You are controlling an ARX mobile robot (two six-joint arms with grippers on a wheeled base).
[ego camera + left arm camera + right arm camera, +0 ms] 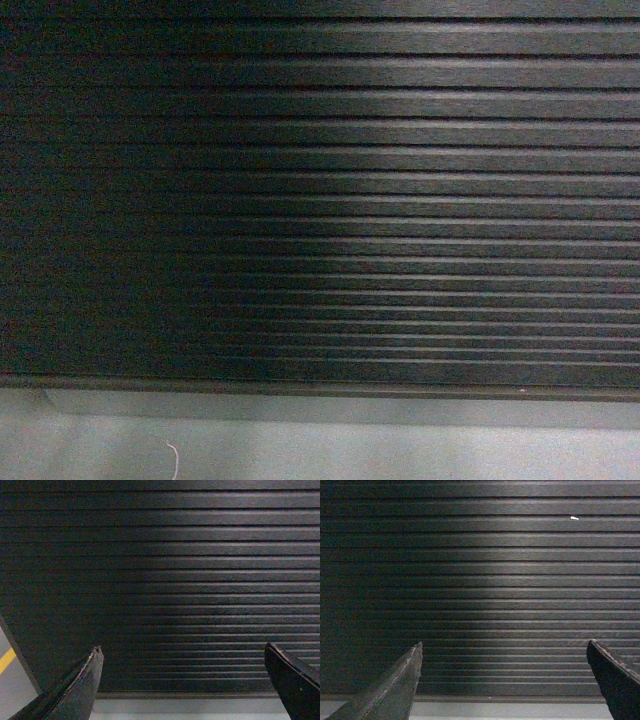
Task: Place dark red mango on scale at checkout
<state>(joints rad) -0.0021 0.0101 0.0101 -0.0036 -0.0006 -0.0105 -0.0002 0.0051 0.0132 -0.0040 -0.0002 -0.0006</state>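
Up close, the checkout [320, 200] fills the head view with its dark ribbed front, grey plinth [350, 412] below. Left wrist view: the left gripper [182, 652] gapes wide, holding nothing. Right wrist view: the right gripper [504, 647] likewise spread, facing the ribs. No mango or scale shows.

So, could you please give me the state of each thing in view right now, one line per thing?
left gripper: open, fingers wide apart, empty, facing the counter front.
right gripper: open, fingers wide apart, empty, facing the counter front.
checkout: only its dark ribbed front panel shows, filling all three views; top not in view.
grey plinth: runs along the base of the panel.
Mango and scale: not in view.
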